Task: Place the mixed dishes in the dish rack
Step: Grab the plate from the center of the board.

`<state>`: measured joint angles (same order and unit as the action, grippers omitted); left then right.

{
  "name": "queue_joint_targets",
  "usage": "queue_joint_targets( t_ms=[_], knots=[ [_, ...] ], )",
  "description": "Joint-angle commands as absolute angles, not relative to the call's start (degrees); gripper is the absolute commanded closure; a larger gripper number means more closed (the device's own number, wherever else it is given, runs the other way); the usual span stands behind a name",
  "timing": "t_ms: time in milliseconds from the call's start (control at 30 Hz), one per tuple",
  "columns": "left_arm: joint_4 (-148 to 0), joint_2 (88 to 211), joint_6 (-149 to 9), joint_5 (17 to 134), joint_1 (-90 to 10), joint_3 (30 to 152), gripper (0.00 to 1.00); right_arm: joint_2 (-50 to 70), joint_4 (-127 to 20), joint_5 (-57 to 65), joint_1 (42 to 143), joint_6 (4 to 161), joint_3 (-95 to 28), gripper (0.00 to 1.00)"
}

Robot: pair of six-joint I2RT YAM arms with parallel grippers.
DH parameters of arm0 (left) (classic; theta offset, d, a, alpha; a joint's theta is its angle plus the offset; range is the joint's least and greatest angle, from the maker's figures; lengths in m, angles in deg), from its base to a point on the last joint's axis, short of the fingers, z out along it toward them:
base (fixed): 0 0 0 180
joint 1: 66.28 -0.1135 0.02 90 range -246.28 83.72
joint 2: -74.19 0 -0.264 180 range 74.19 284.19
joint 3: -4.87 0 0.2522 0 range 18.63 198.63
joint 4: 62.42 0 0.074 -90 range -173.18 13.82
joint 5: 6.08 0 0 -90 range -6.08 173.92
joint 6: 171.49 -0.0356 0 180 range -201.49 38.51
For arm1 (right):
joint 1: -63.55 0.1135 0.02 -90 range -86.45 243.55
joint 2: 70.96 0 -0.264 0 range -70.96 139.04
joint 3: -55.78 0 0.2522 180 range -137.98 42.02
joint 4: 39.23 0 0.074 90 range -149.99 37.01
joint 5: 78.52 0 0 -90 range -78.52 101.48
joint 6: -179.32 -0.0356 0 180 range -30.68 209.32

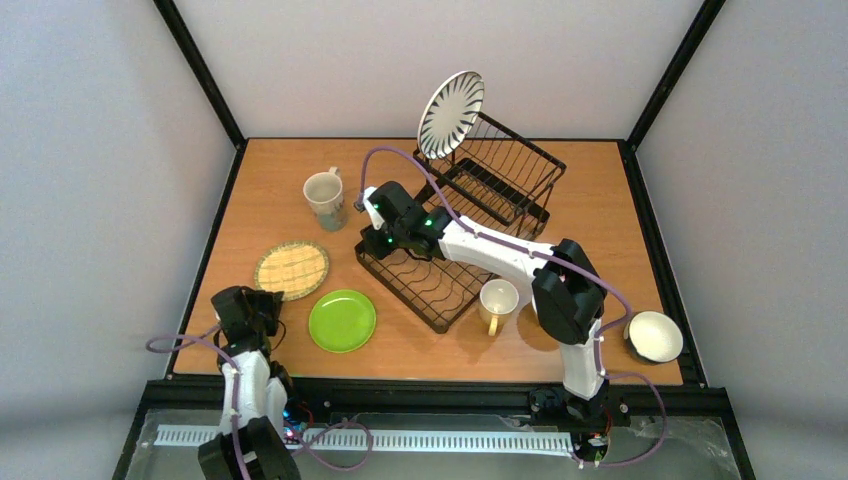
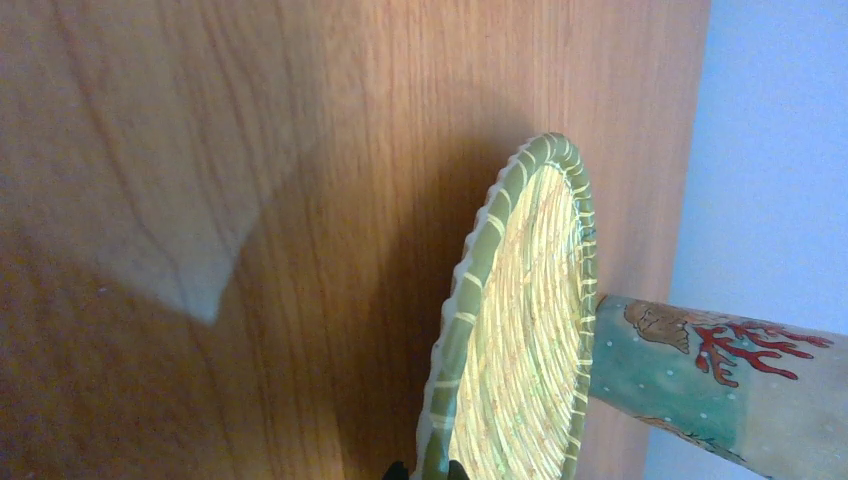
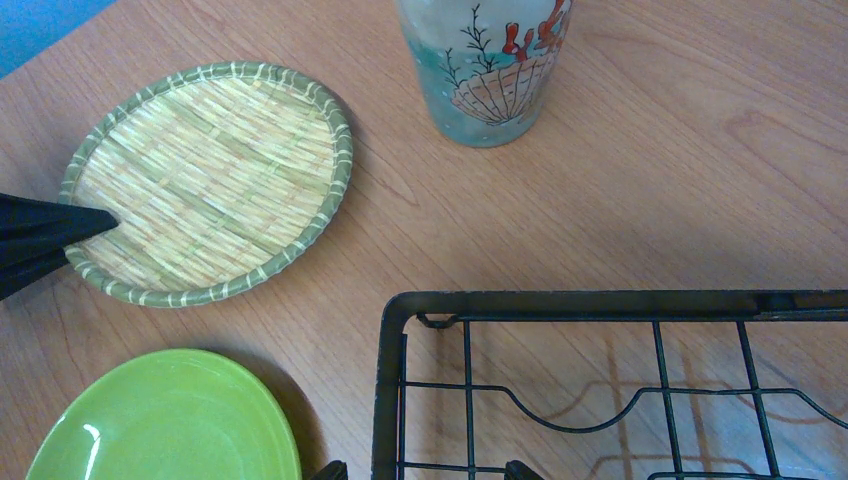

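The black wire dish rack (image 1: 470, 225) lies mid-table, and the striped plate (image 1: 450, 113) stands on edge at its far corner. The woven bamboo plate (image 1: 291, 269) lies at the left. My left gripper (image 1: 266, 301) is shut on its near rim, and in the left wrist view the fingertips (image 2: 400, 470) pinch the rim of the plate (image 2: 520, 330). My right gripper (image 1: 366, 208) is open and empty over the left corner of the rack's flat tray (image 3: 400, 380). The lime-green plate (image 1: 342, 320) lies in front. One pale mug (image 1: 325, 197) stands far left, and another (image 1: 498, 303) stands beside the tray.
A small bowl (image 1: 655, 335) sits at the table's right edge. The right arm stretches across the rack's tray. In the right wrist view the bamboo plate (image 3: 210, 180), the green plate (image 3: 160, 420) and the sea-pattern mug (image 3: 490, 70) surround the tray corner.
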<state>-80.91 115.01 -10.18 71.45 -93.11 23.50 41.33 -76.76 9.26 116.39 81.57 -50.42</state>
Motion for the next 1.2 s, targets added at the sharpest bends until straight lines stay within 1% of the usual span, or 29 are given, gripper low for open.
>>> queue_joint_targets(
  t_ms=[0,467,833,933,1167],
  knots=[
    [-96.50,113.24,-12.64,74.78,-93.43,23.73,1.00,40.20,-77.22,8.93,116.11,81.59,-50.59,0.09],
    [-104.14,109.67,-18.68,73.98,-93.39,36.74,1.00,37.68,-79.83,9.06,116.20,80.90,-53.43,0.09],
    [-100.38,109.64,-18.93,70.11,-93.44,39.98,1.00,38.32,-81.25,7.72,116.29,80.19,-55.43,0.08],
    [-99.93,108.95,-19.04,69.70,-93.44,41.29,1.00,38.70,-80.87,6.65,116.29,79.52,-55.52,0.03],
    [-98.25,108.05,-17.78,68.46,-93.44,42.71,1.00,39.67,-80.44,4.72,116.38,78.12,-55.67,0.01]
  ],
)
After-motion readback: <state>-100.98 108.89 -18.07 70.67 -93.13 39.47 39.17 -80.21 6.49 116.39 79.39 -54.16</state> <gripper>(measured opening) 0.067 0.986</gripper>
